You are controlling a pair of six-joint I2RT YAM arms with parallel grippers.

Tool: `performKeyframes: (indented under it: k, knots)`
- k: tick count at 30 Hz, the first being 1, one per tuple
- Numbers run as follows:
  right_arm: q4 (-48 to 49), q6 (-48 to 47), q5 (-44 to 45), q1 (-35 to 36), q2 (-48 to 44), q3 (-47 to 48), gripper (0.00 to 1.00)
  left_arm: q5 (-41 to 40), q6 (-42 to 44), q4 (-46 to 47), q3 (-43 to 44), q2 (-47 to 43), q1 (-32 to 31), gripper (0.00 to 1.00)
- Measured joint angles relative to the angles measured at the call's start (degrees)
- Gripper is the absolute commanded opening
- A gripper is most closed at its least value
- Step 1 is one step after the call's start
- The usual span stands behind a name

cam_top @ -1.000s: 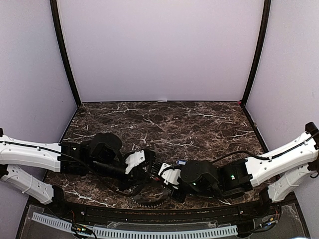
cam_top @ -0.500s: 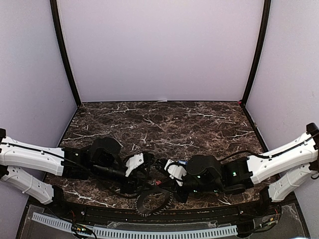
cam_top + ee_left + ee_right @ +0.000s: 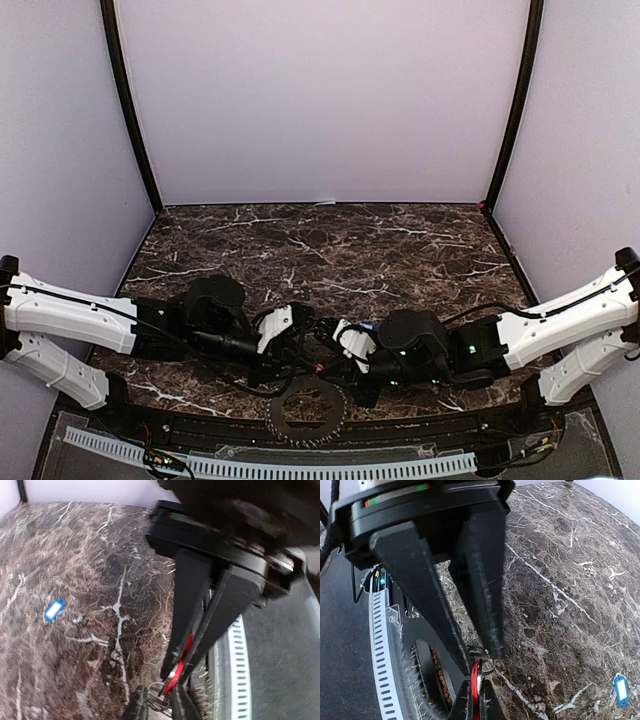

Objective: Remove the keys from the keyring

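Observation:
My left gripper (image 3: pixel 172 677) is closing beside the red-headed key (image 3: pixel 179 666). The key also shows in the right wrist view (image 3: pixel 475 682). My right gripper (image 3: pixel 480 661) meets it tip to tip and is closed on the red key. In the top view the two grippers, left (image 3: pixel 310 362) and right (image 3: pixel 330 368), touch at the table's near edge. The grey toothed keyring (image 3: pixel 308 412) lies face-up just below them, over the front edge. The blue-headed key (image 3: pixel 54 610) lies loose on the marble, apart from the ring, and also shows in the right wrist view (image 3: pixel 620 690).
The dark marble table (image 3: pixel 330 250) is enclosed by pale walls on three sides. A white slotted cable strip (image 3: pixel 300 466) runs along the black front ledge below the keyring.
The toothed keyring has turned from edge-on to face-up and dropped toward the front edge. Both grippers have closed in on each other at the near edge.

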Motion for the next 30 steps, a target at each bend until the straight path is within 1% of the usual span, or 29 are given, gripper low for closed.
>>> performKeyframes:
  k: [2,3,9,11,21,28,30]
  knots:
    - [0.07,0.20,-0.44,-0.28,-0.26,-0.24,0.07,0.55,0.39,0.04,-0.07,0.04,-0.02,0.01]
    - [0.04,0.24,-0.57,-0.35,-0.59,-0.50,0.09,0.74,0.37,0.04,-0.13,0.04,-0.02,0.00]
    - [1.05,-0.11,-2.86,-0.70,-2.54,-1.27,0.30,2.34,0.42,0.42,-0.22,0.07,-0.02,0.00]
    - [1.20,-0.22,-3.91,-0.83,-3.43,-1.51,0.34,2.84,0.33,0.39,-0.22,0.07,-0.02,0.00]
    - [1.84,0.22,-6.91,-2.67,-5.20,-3.98,0.35,3.56,0.31,0.42,-0.22,0.07,-0.02,0.00]
    - [3.93,0.90,-8.48,-2.89,-4.20,-4.04,0.30,3.54,0.28,0.46,-0.37,-0.02,-0.02,0.00]
    - [4.79,1.09,-9.07,-2.91,-3.61,-4.04,0.27,3.52,0.28,0.46,-0.63,-0.22,-0.02,0.00]
